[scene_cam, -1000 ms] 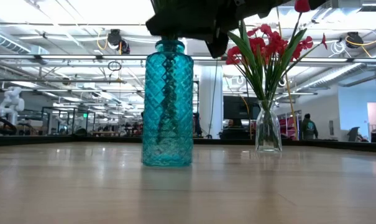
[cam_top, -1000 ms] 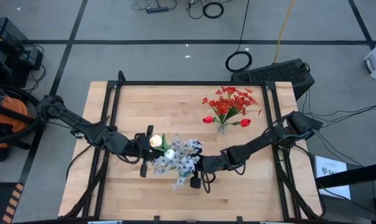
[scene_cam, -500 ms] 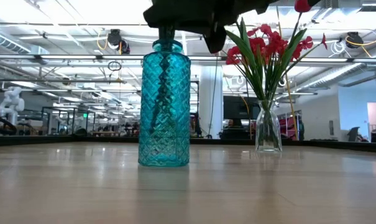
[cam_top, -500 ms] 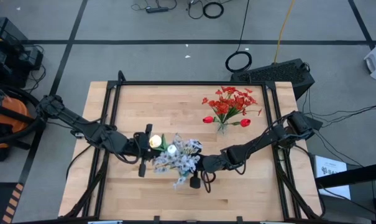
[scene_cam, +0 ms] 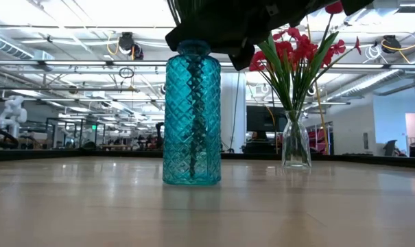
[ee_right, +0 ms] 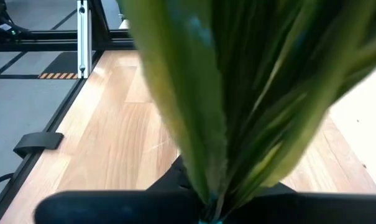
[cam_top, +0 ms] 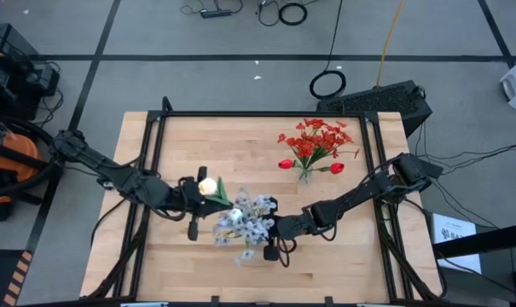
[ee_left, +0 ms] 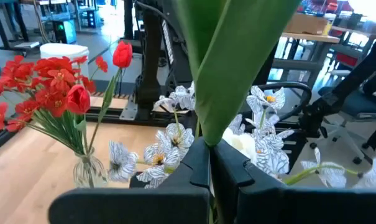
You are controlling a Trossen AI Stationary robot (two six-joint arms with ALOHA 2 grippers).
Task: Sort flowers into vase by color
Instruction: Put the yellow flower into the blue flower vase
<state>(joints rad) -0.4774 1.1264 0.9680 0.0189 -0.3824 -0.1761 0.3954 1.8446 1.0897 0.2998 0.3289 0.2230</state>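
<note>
Teal cut glass forms the tall vase (scene_cam: 192,116) that you see left of centre in the low view, standing upright on the wooden bench (scene_cam: 207,206). Its stems run vertically down through the glass. In the high view this vase sits under the pale blue-white sprays (cam_top: 245,226), slightly below the frame's centre, and only the blossoms mark its position.

To the right in the low view you find a small clear glass vase (scene_cam: 296,144), also upright. It holds the red flowers (scene_cam: 296,48), whose green stems fan upward and outward from the narrow neck. In the high view the red flowers (cam_top: 315,145) lie in the upper right part of the bench (cam_top: 198,145), well apart from the pale bunch.

Check the left hand (cam_top: 194,209) just left of the pale sprays. It is clenched on a cream-white tulip (cam_top: 207,185). The bud points toward the upper left of the frame, and the stem's long axis runs diagonally down and to the right through the fingers. In the left wrist view a broad green leaf (ee_left: 231,62) rises straight up from between the pressed fingers (ee_left: 194,168).

The right hand (cam_top: 275,247) sits at the lower right edge of the pale sprays. The right wrist view shows green leaves (ee_right: 237,93) rising from it; you cannot tell whether it grips them.
</note>
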